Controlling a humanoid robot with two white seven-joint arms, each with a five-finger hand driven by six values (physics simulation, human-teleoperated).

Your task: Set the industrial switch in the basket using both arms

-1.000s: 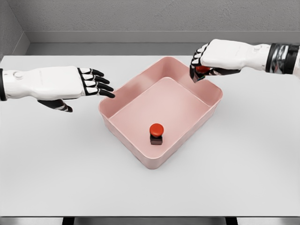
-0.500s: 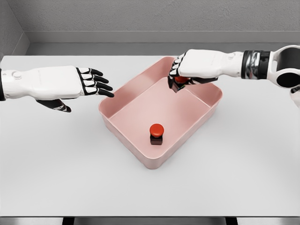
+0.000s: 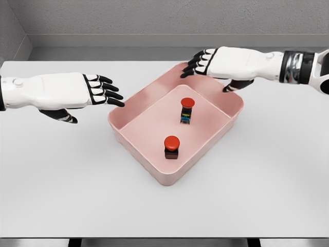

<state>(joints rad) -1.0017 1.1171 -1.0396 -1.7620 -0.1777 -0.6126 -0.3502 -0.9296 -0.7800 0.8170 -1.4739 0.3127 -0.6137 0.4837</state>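
Observation:
Two industrial switches with red round buttons on dark bodies are in the pink basket. One switch stands on the basket floor near the front. The other switch is farther back, below my right hand, free of any grasp. My right hand hovers over the basket's back rim with fingers spread, holding nothing. To the left of the basket, my left hand hangs above the table, fingers stretched out toward the basket, apart from it.
The basket sits in the middle of a white table, turned at an angle. A grey wall runs behind the table's far edge.
My right hand carried the second switch leftward over the basket, then opened; the switch now sits lower inside the basket. The left hand has not moved.

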